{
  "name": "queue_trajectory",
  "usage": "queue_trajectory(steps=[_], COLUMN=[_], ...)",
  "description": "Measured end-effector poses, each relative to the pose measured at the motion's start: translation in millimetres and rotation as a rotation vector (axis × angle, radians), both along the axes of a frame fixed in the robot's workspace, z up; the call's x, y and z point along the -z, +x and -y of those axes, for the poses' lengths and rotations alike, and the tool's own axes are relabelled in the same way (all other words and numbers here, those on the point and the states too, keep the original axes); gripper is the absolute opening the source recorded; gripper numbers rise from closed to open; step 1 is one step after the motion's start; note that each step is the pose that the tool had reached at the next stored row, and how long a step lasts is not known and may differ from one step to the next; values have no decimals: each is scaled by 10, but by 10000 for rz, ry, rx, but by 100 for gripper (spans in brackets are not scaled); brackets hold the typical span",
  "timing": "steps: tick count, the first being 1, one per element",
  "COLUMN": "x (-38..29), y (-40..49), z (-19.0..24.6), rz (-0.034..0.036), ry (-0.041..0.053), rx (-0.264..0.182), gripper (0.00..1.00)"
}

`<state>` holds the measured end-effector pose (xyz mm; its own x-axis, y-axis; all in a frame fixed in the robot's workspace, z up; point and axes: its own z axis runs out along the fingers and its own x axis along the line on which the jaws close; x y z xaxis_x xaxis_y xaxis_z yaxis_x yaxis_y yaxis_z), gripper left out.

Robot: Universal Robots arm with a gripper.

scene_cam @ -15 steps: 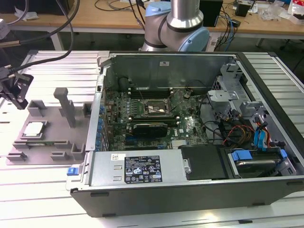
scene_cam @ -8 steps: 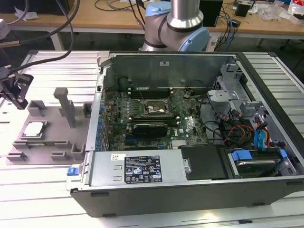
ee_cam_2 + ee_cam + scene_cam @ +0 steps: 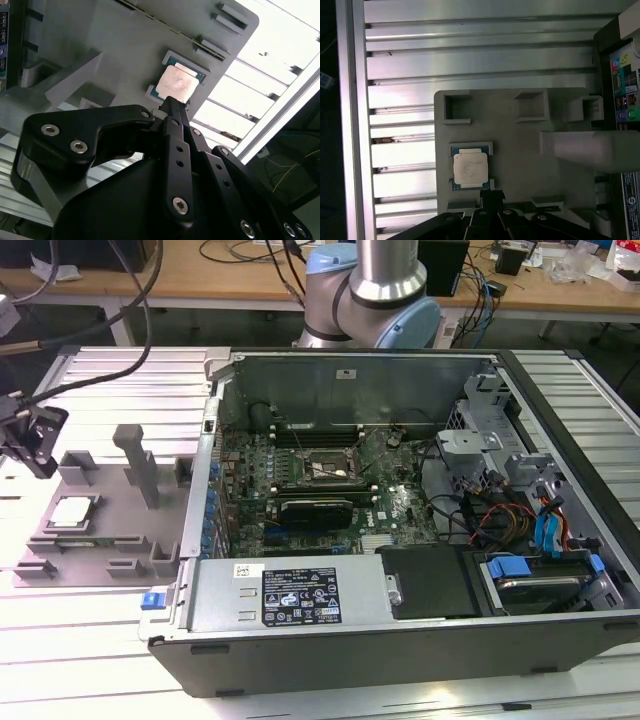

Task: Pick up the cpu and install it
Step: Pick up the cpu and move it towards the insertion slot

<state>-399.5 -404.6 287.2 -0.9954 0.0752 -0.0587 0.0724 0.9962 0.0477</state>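
The gripper [image 3: 36,456] is hovering at the exterior view's left edge, its jaws apparently closed together and holding nothing. The cpu [image 3: 72,512] is lying flat in its recess on the grey tray [image 3: 120,545], lower left in that view, just beneath the gripper. Descending while closed would risk pressing on the chip's lid. A skewed grip would risk wedging the chip against the recess walls.

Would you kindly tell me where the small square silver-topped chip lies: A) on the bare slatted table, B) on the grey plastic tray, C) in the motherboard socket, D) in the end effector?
B: the small square silver-topped cpu sits in a recess of the grey plastic tray, beside the open computer case.
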Motion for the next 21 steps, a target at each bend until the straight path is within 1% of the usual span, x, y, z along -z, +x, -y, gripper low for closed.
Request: queue_trajectory(steps=[1, 2, 5, 9, 13, 15, 18, 21], x=[42, 66, 160, 313, 372, 424, 485, 504], y=[0, -1, -1, -1, 0, -1, -13, -28], z=[-5, -5, -6, -6, -21, -39, -41, -40], rz=[-13, -32, -130, -220, -241, -243, -246, -244], ry=[0, 0, 0, 0, 2, 7, 7, 7], rx=[2, 1, 2, 1, 1, 1, 2, 0], gripper=[11, 11, 11, 11, 11, 11, 11, 11])
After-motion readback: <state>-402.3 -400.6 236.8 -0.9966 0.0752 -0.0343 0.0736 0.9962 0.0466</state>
